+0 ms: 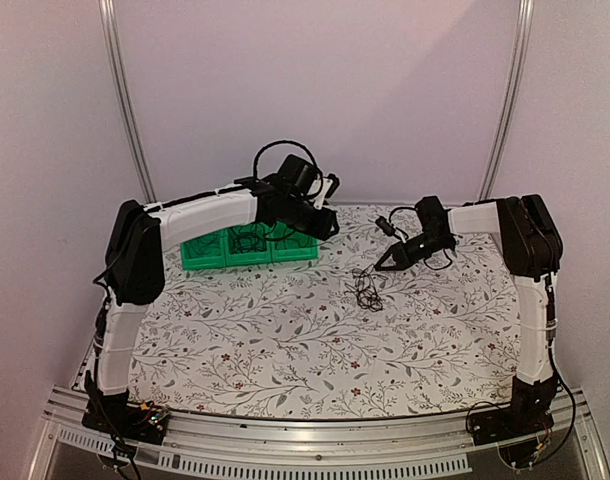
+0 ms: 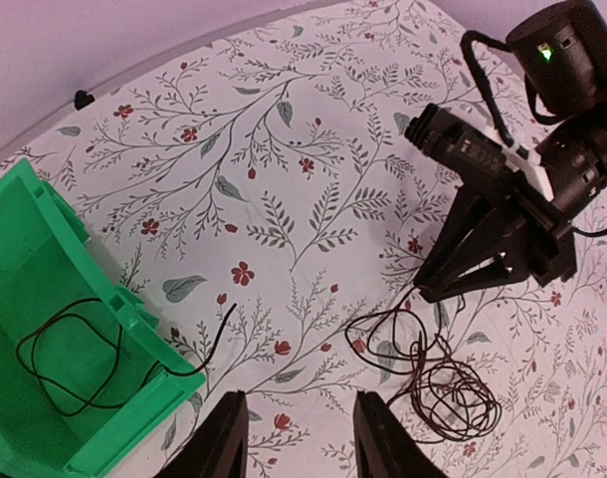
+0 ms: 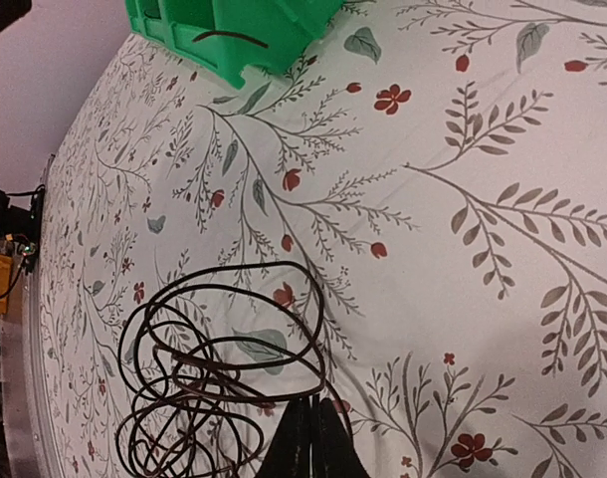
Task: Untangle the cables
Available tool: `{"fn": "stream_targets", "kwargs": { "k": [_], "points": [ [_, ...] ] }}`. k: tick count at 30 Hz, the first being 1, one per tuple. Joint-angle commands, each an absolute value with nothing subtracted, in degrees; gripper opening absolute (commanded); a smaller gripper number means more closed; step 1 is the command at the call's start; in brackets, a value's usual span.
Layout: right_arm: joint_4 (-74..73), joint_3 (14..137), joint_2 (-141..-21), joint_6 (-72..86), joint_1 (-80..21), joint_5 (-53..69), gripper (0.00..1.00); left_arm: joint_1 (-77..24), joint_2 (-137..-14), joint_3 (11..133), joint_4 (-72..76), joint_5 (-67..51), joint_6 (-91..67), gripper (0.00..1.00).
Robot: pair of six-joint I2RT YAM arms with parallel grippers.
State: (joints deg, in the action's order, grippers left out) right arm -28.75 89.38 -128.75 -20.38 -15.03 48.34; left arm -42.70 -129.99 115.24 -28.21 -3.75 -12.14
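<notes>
Cables (image 2: 451, 390) lie in a messy dark tangle on the worktop (image 2: 284, 149). The tangle is a bit right of the middle and nearer the far edge than the near edge. It is many thin loops piled on each other. Some loops are wide and some are small and tight. All of them look black or very dark brown.

The right hand (image 3: 310, 423) is down at the tangle, on its far right side. Its two fingers are pressed together, and one thin strand of the tangle runs right into the tips. It looks like the hand is pinching that strand. The tips are very low, but I cannot tell if they touch the worktop.

One more cable (image 2: 220, 334) is well apart from the tangle. It lies as a big loose loop in a green bin (image 2: 35, 269). Its end sticks out over the bin's wall into the air. The bin sits by the far edge, left of the middle.

The left hand (image 2: 299, 448) hangs above the worktop between the bin and the tangle. Its fingers are spread apart with nothing between them.

The worktop is white with leaves and small red flowers printed on it.
</notes>
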Motion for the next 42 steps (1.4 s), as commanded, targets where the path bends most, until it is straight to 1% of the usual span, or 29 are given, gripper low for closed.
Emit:
{"fn": "stream_targets", "kwargs": {
  "k": [1,6,10,12,13,15,16,21,23,25,30,34,39,42],
  "points": [
    [-28.36,89.95,-126.68,-21.75,-15.25,52.17,0.0,-43.85,-127.6,115.0,-26.69,-6.17,-12.24,0.4],
    [-31.36,90.17,-120.8,-22.9,-15.24,53.01,0.0,-44.47,-127.84,116.2,-23.37,-13.25,-11.8,0.41],
    [-31.98,89.71,-114.75,-22.26,-15.25,52.64,0.0,-44.79,-128.18,114.67,-18.74,-22.86,-14.29,0.46],
    [-32.2,89.34,-112.93,-21.08,-15.29,50.78,0.0,-45.05,-129.75,115.2,-17.95,-23.04,-17.38,0.48],
    [-32.31,88.93,-112.5,-20.63,-15.29,49.71,0.12,-45.3,-130.81,115.87,-18.0,-22.35,-18.69,0.48],
    [-32.73,86.72,-111.67,-21.11,-15.29,48.08,0.28,-45.66,-133.23,117.76,-19.39,-19.82,-21.58,0.48],
    [-33.36,85.88,-111.52,-22.27,-15.28,47.31,0.32,-45.79,-133.92,118.23,-19.72,-18.63,-22.62,0.48],
    [-35.04,80.74,-111.77,-30.68,-16.01,43.4,0.44,-45.7,-132.3,115.11,-17.65,-15.03,-27.19,0.47],
    [-34.12,78.59,-111.88,-32.94,-16.73,41.36,0.54,-45.49,-130.83,113.28,-16.98,-14.65,-27.85,0.47],
    [-34.07,78.23,-112.76,-34.38,-17.38,39.53,0.57,-44.93,-129.5,111.99,-17.55,-14.99,-29.16,0.47],
    [-32.26,77.96,-115.85,-35.56,-19.58,36.03,0.58,-43.53,-124.39,104.19,-15.0,-15.2,-32.47,0.47],
    [-28.97,78.37,-118.57,-35.55,-22.48,28.39,0.57,-42.53,-120.33,98.02,-11.79,-15.55,-34.23,0.47],
    [-24.98,79.72,-120.86,-31.25,-22.76,23.19,0.49,-41.84,-117.31,95.32,-10.99,-15.73,-32.96,0.47],
    [-24.8,80.75,-121.49,-30.47,-22.86,22.21,0.4,-41.67,-116.57,94.85,-10.96,-15.51,-31.8,0.47]
  ]
}}
